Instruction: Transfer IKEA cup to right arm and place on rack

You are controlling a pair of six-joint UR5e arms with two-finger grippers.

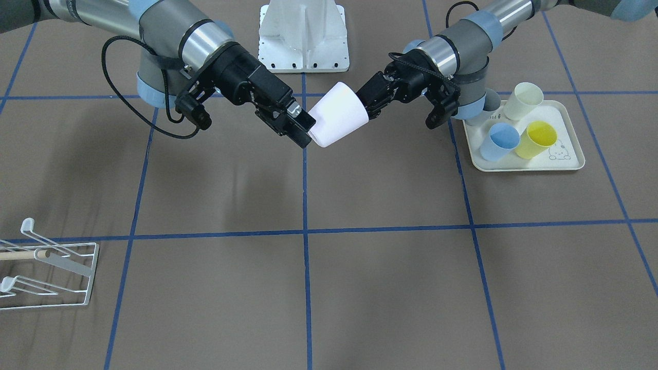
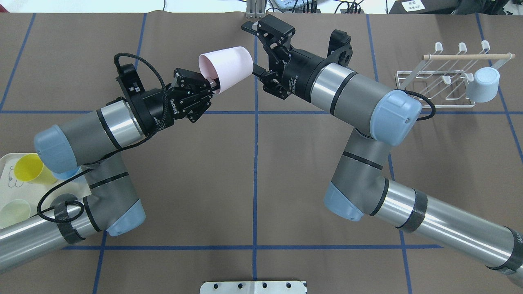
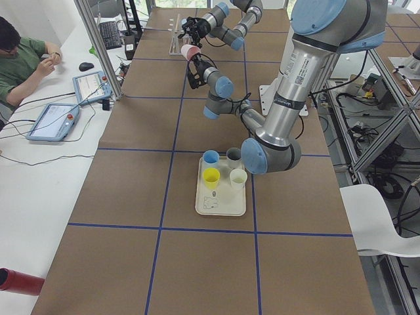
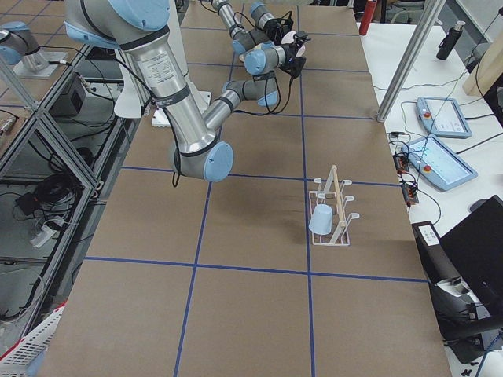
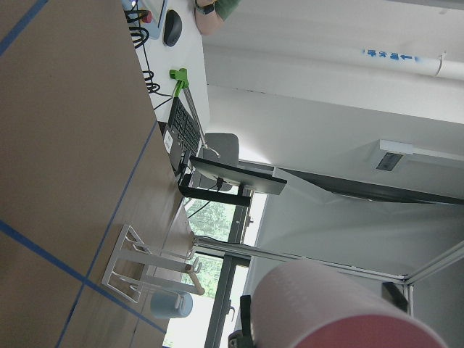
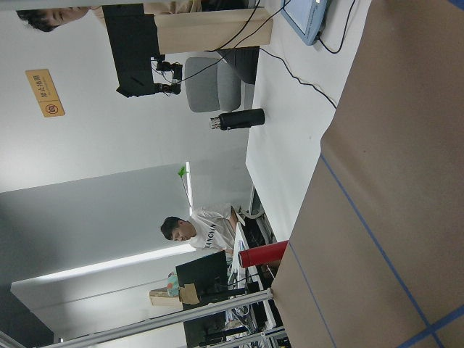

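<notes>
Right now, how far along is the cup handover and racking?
Done: one blue-grey cup already hangs on the rack. In hand: the left gripper holds the pale pink cup by its rim in mid-air, and the right gripper, open, brackets its base. Left: close the right, release the left, carry it to the rack.

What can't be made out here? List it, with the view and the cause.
Front-facing: rack cut off by the left edge.
Overhead: tray cut by the edge and covered by the left arm.
Right wrist: neither cup nor gripper in view.
</notes>
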